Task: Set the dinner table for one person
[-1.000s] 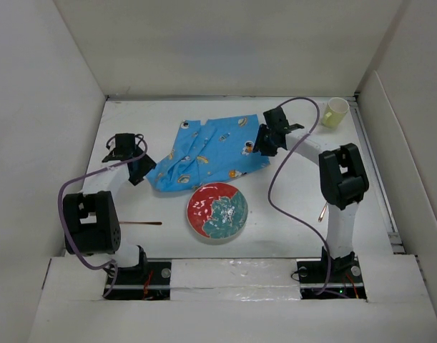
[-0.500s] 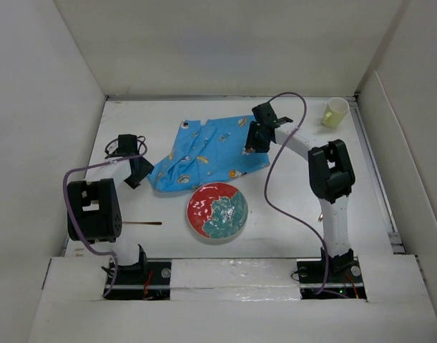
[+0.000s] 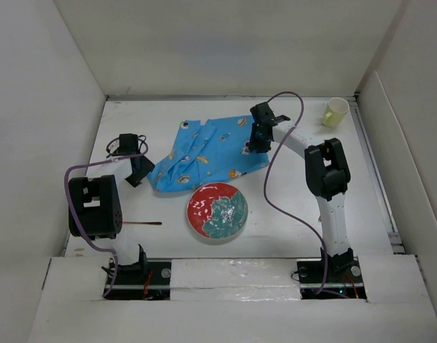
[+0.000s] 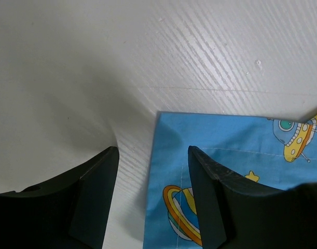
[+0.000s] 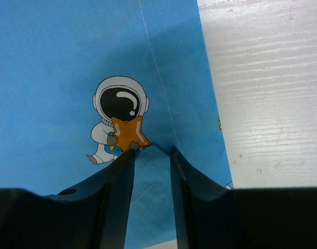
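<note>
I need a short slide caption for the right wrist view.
Right gripper pinching a fold of the blue cartoon-print mat near its edge.

Both arms: white link tubes with chunky black joint housings. Left arm (image 3: pixel 96 207), right arm (image 3: pixel 331 193). A purple cable (image 3: pixel 275 179) loops loosely along each arm from wrist to base. Black base mounts with small red wiring visible at the base. Left end effector (image 4: pixel 150 199) and right end effector (image 5: pixel 152 176): matte black moulded fingers, smooth, no markings.
</note>
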Available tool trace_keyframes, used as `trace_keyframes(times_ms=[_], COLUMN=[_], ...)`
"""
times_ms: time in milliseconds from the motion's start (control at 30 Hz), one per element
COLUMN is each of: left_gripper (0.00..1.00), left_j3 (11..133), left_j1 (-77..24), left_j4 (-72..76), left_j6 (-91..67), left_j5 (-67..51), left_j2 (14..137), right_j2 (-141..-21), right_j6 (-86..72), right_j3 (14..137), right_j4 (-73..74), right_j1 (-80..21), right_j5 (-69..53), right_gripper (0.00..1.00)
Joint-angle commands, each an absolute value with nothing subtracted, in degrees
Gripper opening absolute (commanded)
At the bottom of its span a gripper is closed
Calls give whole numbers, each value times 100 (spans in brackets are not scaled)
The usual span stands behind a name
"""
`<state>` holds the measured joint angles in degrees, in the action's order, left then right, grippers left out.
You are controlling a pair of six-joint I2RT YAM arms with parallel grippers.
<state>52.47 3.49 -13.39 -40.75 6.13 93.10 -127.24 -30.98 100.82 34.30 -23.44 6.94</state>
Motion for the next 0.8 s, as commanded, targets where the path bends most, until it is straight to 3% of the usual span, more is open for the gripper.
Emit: trace_keyframes(times_ms=[0, 33, 233, 767], left_gripper=[53, 53, 52, 39], left_j3=[5326, 5335, 5344, 5265], left_j1=[378, 378, 378, 378], left_j4=[-1345, -1336, -1275, -1266], left_j6=[-4034, -4025, -3999, -3885], left_j5=[633, 615, 580, 448], left_j2=[9510, 9545, 9606, 9826], right_j2=[-12885, -12876, -12605, -11365], right_j6=[-3006, -3032, -3094, -3208], right_j3=[10266, 10257, 10380, 9625], right_j4=[3604, 3621, 3560, 3015], right_j1=[-2417, -2417, -2417, -2250], right_j5=[817, 817, 914, 563], right_gripper=[35, 27, 0, 0])
